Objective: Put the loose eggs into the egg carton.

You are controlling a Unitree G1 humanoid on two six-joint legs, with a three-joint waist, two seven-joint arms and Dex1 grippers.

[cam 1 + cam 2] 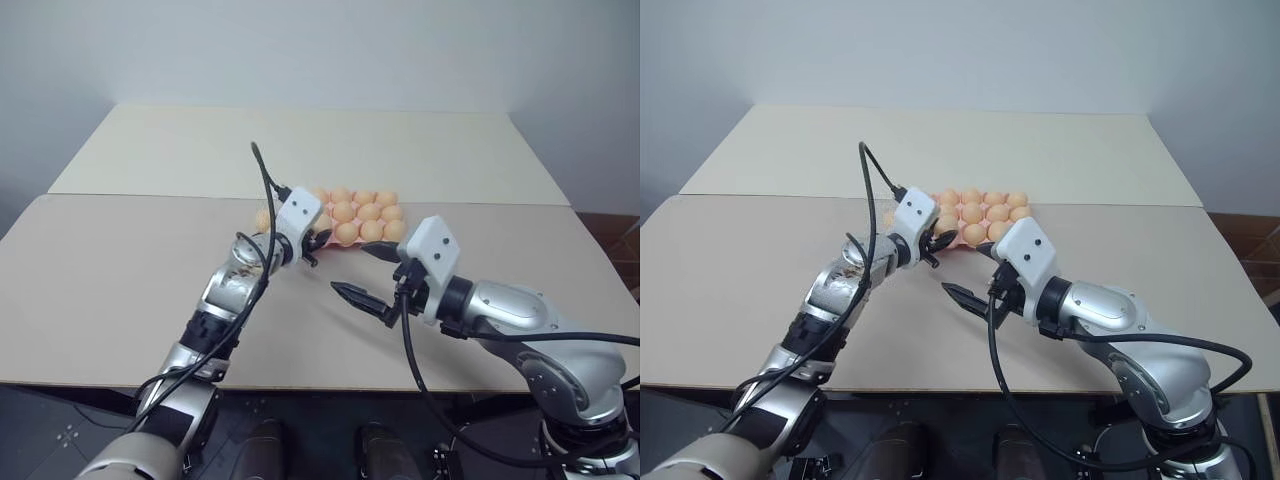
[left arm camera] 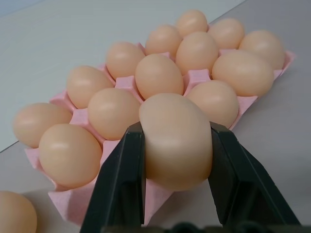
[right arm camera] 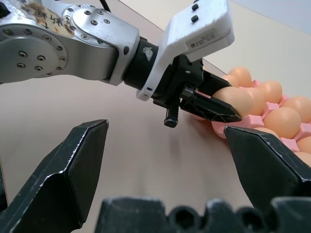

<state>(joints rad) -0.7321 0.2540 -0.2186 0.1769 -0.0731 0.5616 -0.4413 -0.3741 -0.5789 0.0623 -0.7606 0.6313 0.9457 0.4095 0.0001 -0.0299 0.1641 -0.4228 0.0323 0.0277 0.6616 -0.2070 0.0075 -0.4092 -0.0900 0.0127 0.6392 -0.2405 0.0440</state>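
L gripper (image 2: pixel 177 145) clamped on one egg (image 2: pixel 176 141) at the near-left edge of the pink egg carton (image 2: pixel 73 201); R gripper (image 1: pixel 368 272) spread wide, holding nothing.

Carton sits on the beige table (image 1: pixel 120 280), centre-far, just near of the seam w/ a second table behind; most cups filled w/ pale orange-tan eggs. The held egg is pinched between both black fingers (image 2: pixel 124 189), hovering just near of the carton's near row, above the table surface. One loose egg (image 1: pixel 263 218) lies on the table just left of the carton, partly hidden behind the L wrist; the L wrist view also catches it at its corner (image 2: pixel 14 213). R gripper hangs over bare table near-right of the carton, fingers well apart, pointing left toward the L gripper, not touching carton or eggs.
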